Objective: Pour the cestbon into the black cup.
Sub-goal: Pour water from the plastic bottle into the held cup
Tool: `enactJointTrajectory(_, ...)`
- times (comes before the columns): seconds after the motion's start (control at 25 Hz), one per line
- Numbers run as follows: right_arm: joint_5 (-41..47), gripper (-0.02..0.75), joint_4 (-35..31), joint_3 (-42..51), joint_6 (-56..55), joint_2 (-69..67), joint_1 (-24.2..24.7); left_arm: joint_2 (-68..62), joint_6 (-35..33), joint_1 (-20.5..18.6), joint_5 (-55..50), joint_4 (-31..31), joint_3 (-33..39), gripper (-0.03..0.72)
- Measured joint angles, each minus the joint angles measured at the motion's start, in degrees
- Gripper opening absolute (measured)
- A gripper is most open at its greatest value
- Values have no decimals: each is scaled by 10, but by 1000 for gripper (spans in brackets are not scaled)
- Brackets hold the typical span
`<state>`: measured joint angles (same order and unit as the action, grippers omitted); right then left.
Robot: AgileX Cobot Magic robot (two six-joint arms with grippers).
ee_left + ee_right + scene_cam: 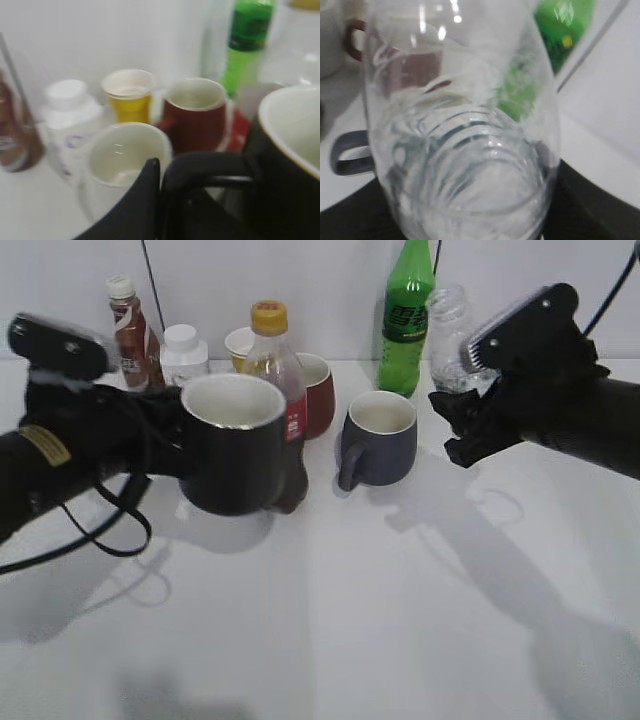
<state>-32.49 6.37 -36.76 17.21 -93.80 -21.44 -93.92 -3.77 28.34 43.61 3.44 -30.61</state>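
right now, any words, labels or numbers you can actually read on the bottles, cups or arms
None can be read.
Green soda bottle: dark label band with pale marks, too blurred.
Yellow-capped bottle: red label, mostly hidden.
Brown bottle: white swirl, no letters legible.
White jar: faint purple print, blurred.
Left arm's yellow sticker: too small.

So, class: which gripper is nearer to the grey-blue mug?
Right. The right gripper is just right of the grey-blue mug, around the clear bottle. The left gripper is farther left, holding the black cup, which sits between.
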Motion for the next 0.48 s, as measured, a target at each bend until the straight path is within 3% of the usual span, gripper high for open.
enactJointTrajectory(0.2, 45, 475, -109, 0, 170, 49, -54, 0, -36, 65, -17, 37, 0, 43)
enactJointTrajectory(0.48, 55, 475, -130, 0, 336, 54, -97, 0, -44, 110, -17, 42, 0, 43)
